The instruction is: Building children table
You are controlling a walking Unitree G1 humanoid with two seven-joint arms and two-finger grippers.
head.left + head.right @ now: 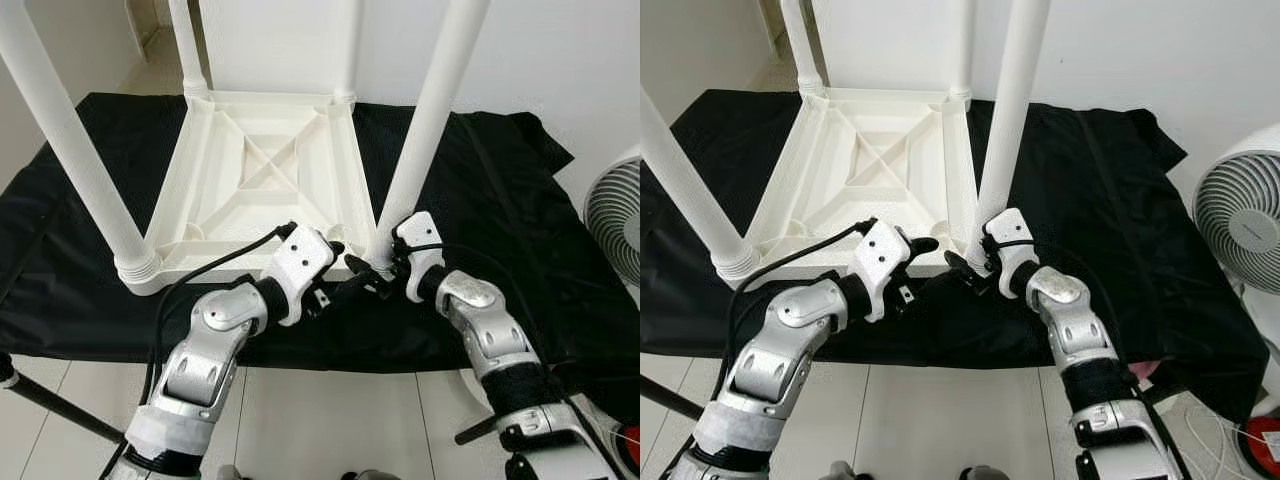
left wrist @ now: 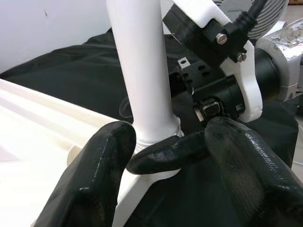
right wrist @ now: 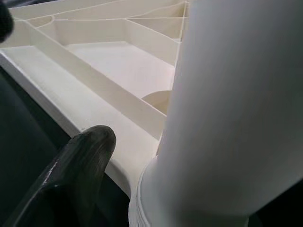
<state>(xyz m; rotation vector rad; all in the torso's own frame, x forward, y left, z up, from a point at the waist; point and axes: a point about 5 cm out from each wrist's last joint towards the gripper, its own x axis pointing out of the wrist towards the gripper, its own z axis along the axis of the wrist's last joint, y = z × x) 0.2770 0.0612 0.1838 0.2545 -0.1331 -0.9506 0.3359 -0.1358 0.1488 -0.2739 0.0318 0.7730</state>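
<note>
**Upside-down table, legs up**

White plastic children's table (image 1: pixel 255 175) lying top-down on a black cloth (image 1: pixel 500 220) over a work table. Four round white legs pointing straight up. Both grippers at the base of the near right leg (image 1: pixel 425 120). Left gripper (image 2: pixel 165 156) with fingers apart on either side of that base. Right gripper (image 1: pixel 375 280) pressed against the same leg; open or shut, cannot tell. White round fan (image 1: pixel 1240 220) off to the right.

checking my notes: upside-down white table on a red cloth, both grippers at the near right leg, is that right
Not quite: the cloth is black, not red, as the left eye view shows. The rest holds: the white table lies upside down, with the left gripper and right gripper at its near right leg.
</note>
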